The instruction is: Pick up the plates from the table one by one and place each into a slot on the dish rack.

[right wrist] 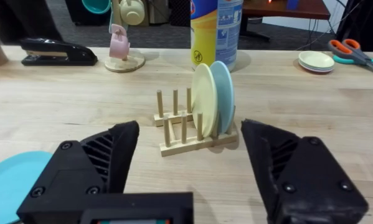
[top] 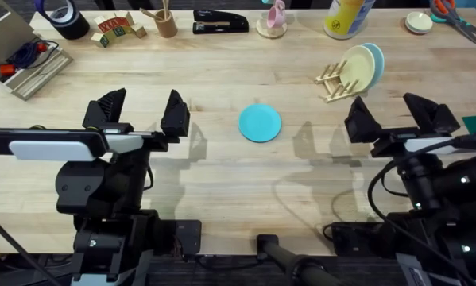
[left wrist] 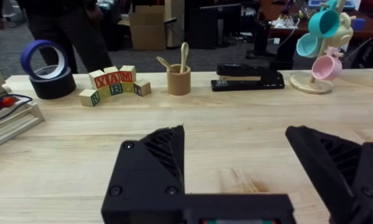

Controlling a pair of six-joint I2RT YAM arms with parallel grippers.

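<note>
Starting at my fingers: both grippers spread wide, nothing between them. Left gripper [top: 141, 111] hovers over bare table [top: 222, 183], jaws apart, pointing toward the far edge. Right gripper [top: 396, 115] likewise released, jaws apart, aimed at the rack [right wrist: 195, 140].

Turquoise plate [top: 260, 123] lies flat on the table between the two arms, roughly mid-table. From the right wrist view it [right wrist: 12, 180] shows off to the side of the right fingers, not between them. From the overhead it sits about as far from one gripper as the other; I judge the left slightly nearer, but it is close.

Rack stands just ahead of the right gripper, toward the far edge. Yellow plate [right wrist: 203, 99] and light blue plate [right wrist: 223, 96] already stand on edge in adjoining slots at one end, faces touching or nearly so. Several peg pairs at the other end look free.

Judgement: two plates racked, one left. Plate is round, so no axis to align; it lies flat, so the grab has to catch its rim.
</note>
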